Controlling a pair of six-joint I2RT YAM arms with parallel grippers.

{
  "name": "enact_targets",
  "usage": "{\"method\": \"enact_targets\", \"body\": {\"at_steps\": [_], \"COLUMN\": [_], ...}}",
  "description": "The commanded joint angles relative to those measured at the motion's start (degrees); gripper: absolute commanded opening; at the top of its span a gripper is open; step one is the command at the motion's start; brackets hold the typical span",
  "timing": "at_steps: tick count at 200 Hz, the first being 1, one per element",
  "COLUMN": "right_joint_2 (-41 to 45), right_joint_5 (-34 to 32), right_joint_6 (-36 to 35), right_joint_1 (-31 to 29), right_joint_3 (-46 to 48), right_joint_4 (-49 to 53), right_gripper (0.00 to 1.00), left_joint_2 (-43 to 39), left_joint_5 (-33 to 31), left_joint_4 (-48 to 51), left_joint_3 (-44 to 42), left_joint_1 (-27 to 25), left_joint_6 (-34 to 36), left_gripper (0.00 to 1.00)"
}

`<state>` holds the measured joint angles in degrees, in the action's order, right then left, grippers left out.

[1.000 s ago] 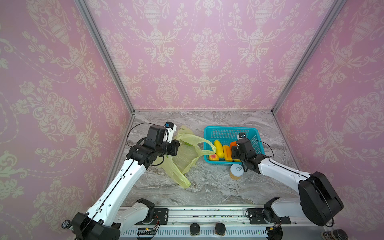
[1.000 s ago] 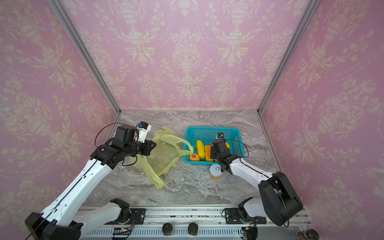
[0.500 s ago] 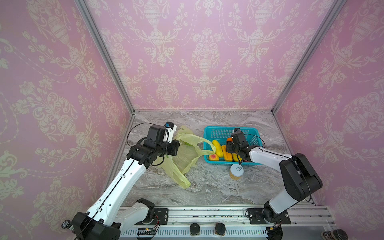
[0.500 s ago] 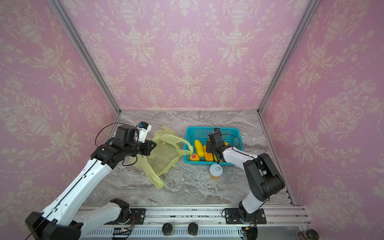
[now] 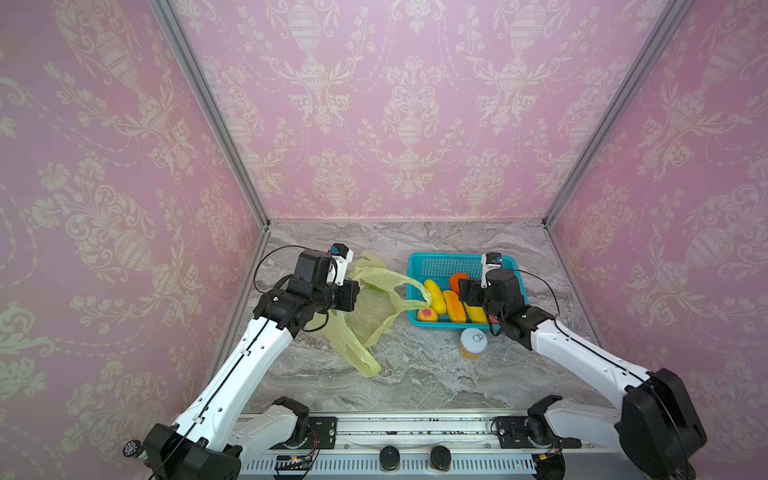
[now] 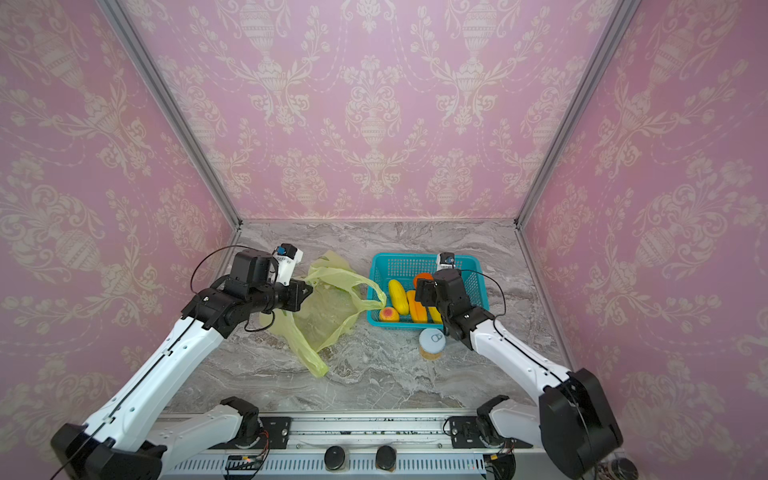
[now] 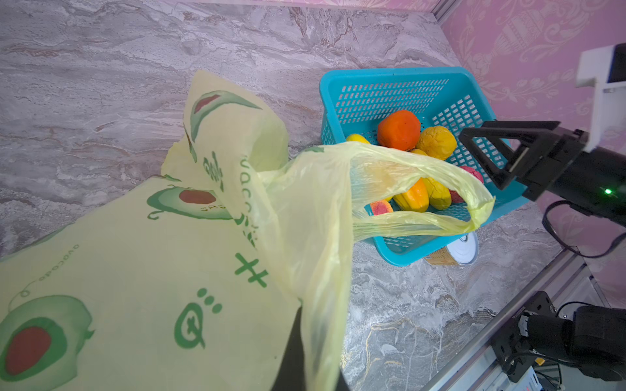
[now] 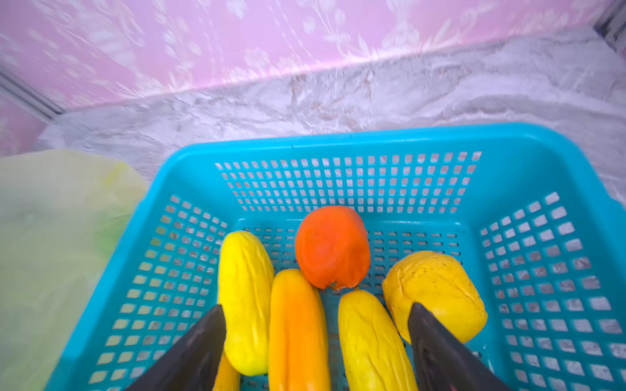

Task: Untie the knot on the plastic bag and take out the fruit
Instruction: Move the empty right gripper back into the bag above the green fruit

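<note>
Fruit [image 8: 332, 247] lies in the basket [image 8: 338, 142] under the right hand [image 8: 315, 306], spread wide and empty. The plastic bag [image 5: 374, 320], clenched in the left hand [image 5: 355, 294], sags just left of the basket, loop [image 7: 474, 203] reaching toward the right hand.

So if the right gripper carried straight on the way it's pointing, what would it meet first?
The right gripper, open, would probably meet the round orange-red fruit in the teal basket first; depth is unclear.

Pink damask-patterned walls [image 5: 407, 104], silver corner posts [image 5: 210, 112], grey marbled tabletop [image 5: 415, 374], soft even light
</note>
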<state>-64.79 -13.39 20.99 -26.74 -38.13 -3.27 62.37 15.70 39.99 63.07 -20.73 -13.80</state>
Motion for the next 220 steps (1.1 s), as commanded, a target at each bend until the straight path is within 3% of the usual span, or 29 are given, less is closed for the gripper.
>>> {"method": "enact_targets", "body": {"at_steps": [1,22,45,60,101,220], "right_joint_2": [9.32,16.82,19.35,17.92,7.50,-19.87], "right_joint_5": [0.44,3.50,7.50,9.39,6.79,1.33], "right_joint_6": [-5.43,-9.82,-13.50,-16.71,-24.23,-21.44], "right_joint_1": [-5.87,-12.48,-18.88,-22.88,-33.31,-35.31], "right_joint_3": [4.71,7.85,8.85,8.52,4.64,-9.82], "right_joint_4": [-5.25,-8.60,-10.82,-11.71,-12.26,-9.92], "right_gripper": [0.84,0.74,0.67,0.65,0.63,0.38], "left_joint_2": [0.36,0.41,0.46,0.45,0.47,0.38], "left_joint_5": [-0.26,-0.27,-0.42,-0.46,-0.41,-0.07], "left_joint_4": [1.14,1.13,1.23,1.22,1.22,1.17], "left_joint_3": [0.62,0.61,0.57,0.64,0.57,0.58], "left_joint_1": [0.35,0.39,0.50,0.45,0.58,0.69], "left_joint_6": [0.80,0.80,0.94,0.91,0.93,0.85], "left_gripper": [0.00,0.00,0.00,0.00,0.00,0.00]}}
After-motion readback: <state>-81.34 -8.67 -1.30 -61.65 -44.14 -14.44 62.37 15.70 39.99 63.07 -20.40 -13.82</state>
